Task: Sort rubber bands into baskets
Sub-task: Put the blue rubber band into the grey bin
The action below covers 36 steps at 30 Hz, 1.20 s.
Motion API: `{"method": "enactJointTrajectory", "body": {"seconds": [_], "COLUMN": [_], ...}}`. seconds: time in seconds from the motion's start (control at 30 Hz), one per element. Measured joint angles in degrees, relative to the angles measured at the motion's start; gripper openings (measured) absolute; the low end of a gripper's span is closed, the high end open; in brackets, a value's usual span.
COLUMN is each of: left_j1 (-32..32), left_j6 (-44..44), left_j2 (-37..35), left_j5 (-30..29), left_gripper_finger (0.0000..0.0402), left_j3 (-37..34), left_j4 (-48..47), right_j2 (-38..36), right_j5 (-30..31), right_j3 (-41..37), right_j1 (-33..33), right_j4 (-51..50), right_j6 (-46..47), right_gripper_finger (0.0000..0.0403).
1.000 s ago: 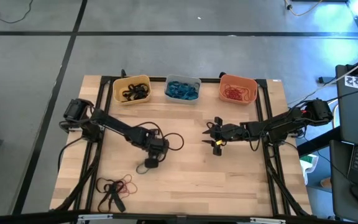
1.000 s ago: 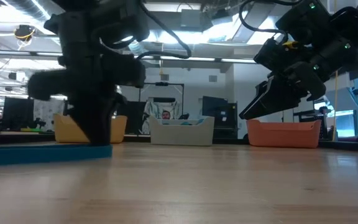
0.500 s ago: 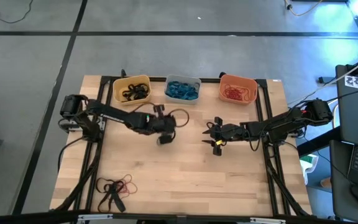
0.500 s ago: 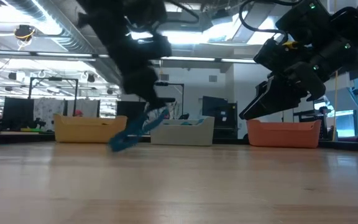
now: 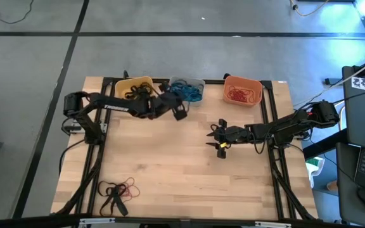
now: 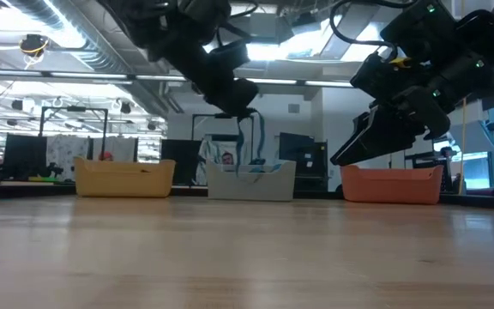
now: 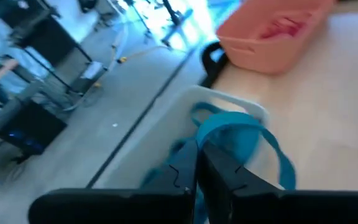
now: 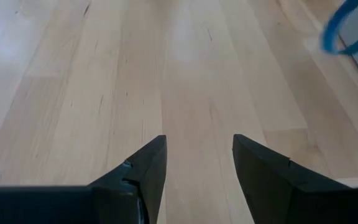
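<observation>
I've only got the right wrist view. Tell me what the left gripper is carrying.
Observer: The left gripper is shut on a blue band.
Operator: Say where it is.
Observer: Above the grey basket, the middle of three along the far edge.
Operator: Give me that basket's contents.
Observer: Blue bands already lie in it; the yellow basket holds black ones, the orange basket red ones.
Operator: Report what's unsorted.
Observer: A loose pile of red and black bands near the front left corner.

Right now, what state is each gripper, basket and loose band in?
left gripper: shut on blue rubber band, by the grey basket
right gripper: open, empty, over bare table
yellow basket: holds black bands
grey basket: holds blue bands
orange basket: holds red bands
loose bands: unsorted on table
</observation>
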Motion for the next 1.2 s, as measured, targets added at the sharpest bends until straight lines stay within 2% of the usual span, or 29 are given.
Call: {"method": "enactJointTrajectory", "body": {"seconds": [0.23, 0.47, 0.83, 0.97, 1.2], "left_j1": [6.3, 12.3, 17.0, 17.1, 17.1], "left_j6": [2.5, 0.7, -8.0, -8.4, -8.1], "left_j2": [0.0, 0.3, 4.5, 6.0, 6.6], "left_j5": [0.5, 7.6, 14.3, 14.8, 15.7], "left_gripper_finger": [0.0010, 0.0020, 0.0016, 0.0038, 0.0100], "left_j3": [0.0, 0.0, 0.0, 0.0, 0.0], "left_j4": [9.8, 15.7, 14.0, 10.2, 1.9], "right_j2": [0.0, 0.0, 0.0, 0.0, 0.0], "right_j5": [0.0, 0.0, 0.0, 0.0, 0.0], "right_j3": [0.0, 0.0, 0.0, 0.0, 0.0], "right_j1": [0.0, 0.0, 0.0, 0.0, 0.0], "right_j4": [0.0, 0.0, -0.5, -0.6, -0.5], "right_j6": [0.0, -0.3, -0.3, -0.3, -0.2], "right_gripper_finger": [0.0183, 0.0183, 0.0183, 0.0183, 0.0183]}}
